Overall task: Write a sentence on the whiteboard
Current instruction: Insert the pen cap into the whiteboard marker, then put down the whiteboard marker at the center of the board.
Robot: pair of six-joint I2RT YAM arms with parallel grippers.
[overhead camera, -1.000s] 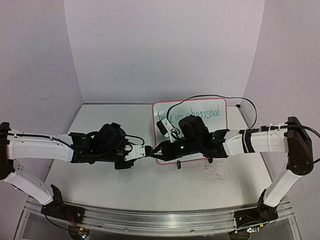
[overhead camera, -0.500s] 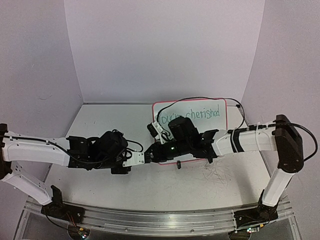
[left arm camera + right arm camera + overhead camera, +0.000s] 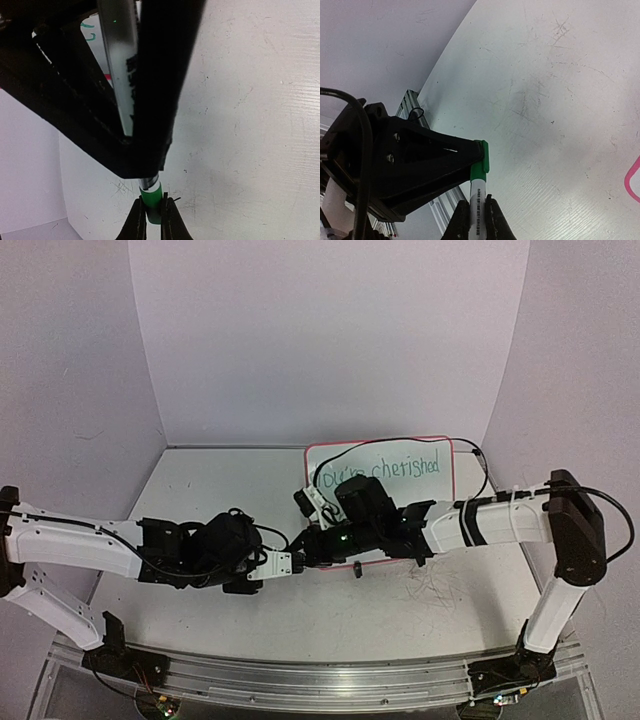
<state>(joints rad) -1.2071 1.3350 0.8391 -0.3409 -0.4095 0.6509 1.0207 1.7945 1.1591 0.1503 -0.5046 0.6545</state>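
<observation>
1. Left gripper (image 3: 153,212): fingers pressed together on the green cap (image 3: 150,196) of a marker. I see both tips clamping it in the left wrist view.
2. Right gripper (image 3: 477,205): fingers pinch the white barrel of the marker (image 3: 477,189), just behind the cap.
3. The grippers sit tip to tip, with the marker bridging the short gap between them. I can't tell if the cap is fully seated on the barrel.
4. In the top view the tips meet just off the near left corner of the whiteboard (image 3: 446,487), over the table (image 3: 200,490). I can't judge their height above the surface.
5. The whiteboard has a pink frame and sits right of centre, toward the back wall. The right wrist and forearm cross its near half. One pink corner shows at the right edge of the right wrist view.
6. The sentence (image 3: 402,468) is in green cursive along the top of the board and reads "You're cherished". The first word is partly hidden by the wrist and a black cable (image 3: 400,436). Anything lower is hidden behind the arm.
7. The table is scuffed grey-white, with grey scratches (image 3: 430,590) near the board's near right corner, below the right forearm.
8. The left arm reaches in from the left edge and the right arm from the right. Both are stretched low toward the centre.
</observation>
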